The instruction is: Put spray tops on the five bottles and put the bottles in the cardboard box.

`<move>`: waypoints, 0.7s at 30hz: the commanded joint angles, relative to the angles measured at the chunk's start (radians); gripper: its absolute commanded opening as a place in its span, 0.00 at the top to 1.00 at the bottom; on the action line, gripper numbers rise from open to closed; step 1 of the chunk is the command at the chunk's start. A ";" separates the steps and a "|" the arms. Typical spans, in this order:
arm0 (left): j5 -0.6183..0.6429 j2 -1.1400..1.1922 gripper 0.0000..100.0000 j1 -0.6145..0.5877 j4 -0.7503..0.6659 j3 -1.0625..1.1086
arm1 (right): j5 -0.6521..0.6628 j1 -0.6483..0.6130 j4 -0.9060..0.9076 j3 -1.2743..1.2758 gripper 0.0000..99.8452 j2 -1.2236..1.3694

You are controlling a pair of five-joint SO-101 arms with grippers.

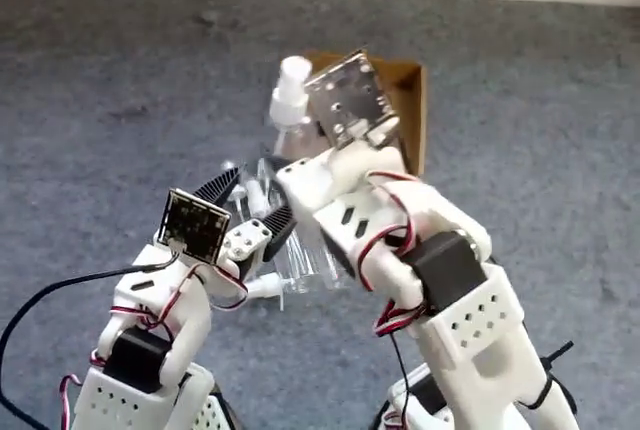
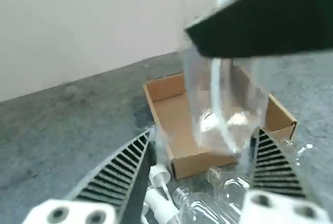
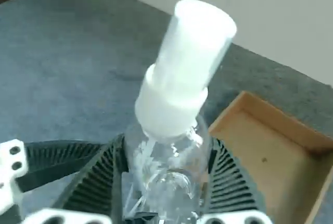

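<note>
- My right fingers [image 3: 96, 179] are clamped on the clear bottle [image 3: 166, 182], spray top [image 3: 190, 62] on, held aloft beside the cardboard box [image 3: 270, 148].
- My left fingers [image 2: 125, 177] stand apart and empty just below it, over loose bottles [image 2: 218, 203] on the worktop [image 1: 100, 100].
- The risk, I judge, is the slick bottle slipping or tilting in the grip, or clipping the box wall going in.

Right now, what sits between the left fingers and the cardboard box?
Left wrist view: loose bottles and a spray top on the carpet; the right gripper holds a capped bottle above them.
</note>
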 commanded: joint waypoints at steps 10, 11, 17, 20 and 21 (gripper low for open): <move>-0.003 0.002 0.93 -0.035 -0.061 0.070 | 0.021 0.239 -0.518 -0.203 1.00 0.564; -0.003 0.004 0.94 -0.041 -0.071 0.071 | 0.020 0.242 -0.552 -0.240 1.00 0.624; 0.003 0.071 0.94 -0.107 -0.100 0.051 | 0.018 0.248 -0.588 -0.503 1.00 0.941; 0.003 0.148 0.94 -0.107 -0.127 0.033 | 0.017 0.251 -0.588 -0.610 1.00 1.067; 0.003 0.176 0.94 -0.107 -0.133 0.025 | 0.017 0.252 -0.591 -0.638 1.00 1.104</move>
